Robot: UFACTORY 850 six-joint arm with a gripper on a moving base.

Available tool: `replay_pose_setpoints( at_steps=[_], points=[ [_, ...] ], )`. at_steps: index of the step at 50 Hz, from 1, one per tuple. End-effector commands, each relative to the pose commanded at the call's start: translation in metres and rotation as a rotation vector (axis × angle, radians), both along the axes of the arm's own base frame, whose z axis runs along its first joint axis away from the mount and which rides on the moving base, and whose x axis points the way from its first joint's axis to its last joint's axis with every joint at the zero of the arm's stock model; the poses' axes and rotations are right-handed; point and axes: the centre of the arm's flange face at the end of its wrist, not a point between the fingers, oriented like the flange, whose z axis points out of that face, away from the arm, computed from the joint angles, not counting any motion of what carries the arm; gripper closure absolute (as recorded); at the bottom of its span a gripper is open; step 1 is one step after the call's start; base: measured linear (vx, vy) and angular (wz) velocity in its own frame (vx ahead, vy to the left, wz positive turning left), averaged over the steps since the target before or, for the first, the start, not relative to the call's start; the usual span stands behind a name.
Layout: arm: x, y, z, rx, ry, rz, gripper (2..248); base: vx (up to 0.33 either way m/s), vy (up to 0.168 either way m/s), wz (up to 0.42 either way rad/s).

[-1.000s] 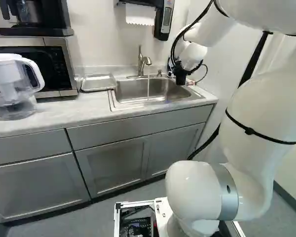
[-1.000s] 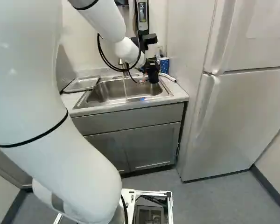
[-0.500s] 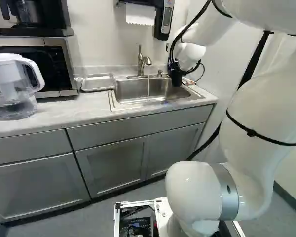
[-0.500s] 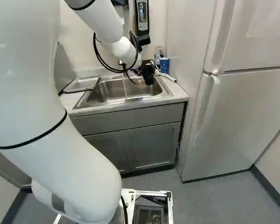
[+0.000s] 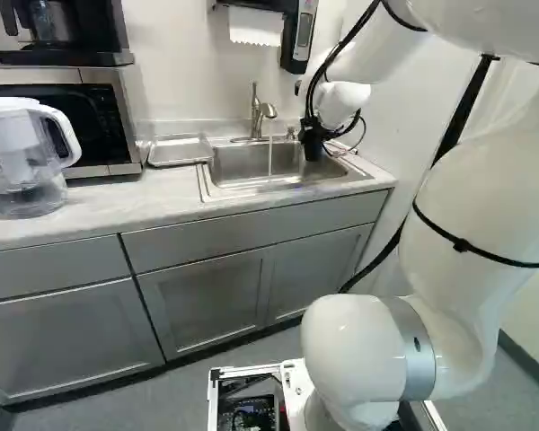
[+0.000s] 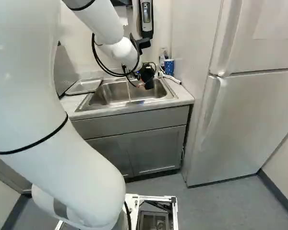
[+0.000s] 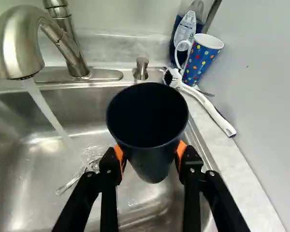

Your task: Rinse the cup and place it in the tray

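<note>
At the right side of the sink in the right base view is my gripper (image 6: 148, 75); the left base view has it over the sink's right part. In the wrist view my gripper (image 7: 150, 157) grips a black cup (image 7: 152, 164) from two sides with its orange pads, the cup's open mouth toward the camera. The cup hangs above the steel sink (image 7: 34, 193). Water runs from the faucet (image 7: 19, 46) beside the cup and does not touch it. A metal tray (image 5: 180, 149) lies on the counter left of the sink in the left base view.
A dotted blue mug (image 7: 201, 58), a white brush (image 7: 208, 106) and a blue bottle (image 7: 184, 29) stand or lie at the sink's back corner. Some cutlery (image 7: 82, 178) lies in the sink. A water pitcher (image 5: 22, 157) and a microwave (image 5: 90, 117) are left of the tray.
The arm has moved the gripper, with the cup held, a little to the left, away from the blue mug and over the sink. The base has not moved.
</note>
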Motion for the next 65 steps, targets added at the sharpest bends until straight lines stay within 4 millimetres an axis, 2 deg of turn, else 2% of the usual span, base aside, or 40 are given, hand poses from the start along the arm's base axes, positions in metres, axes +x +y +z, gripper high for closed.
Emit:
replay_pose_setpoints(
  at_steps=[36,65],
  points=[
    [-0.013,0.035,-0.001,-0.123,0.02,0.165,130,0.0,0.0,0.0],
    [-0.018,0.049,-0.003,0.101,0.031,0.038,130,0.0,0.0,0.0]
  ],
)
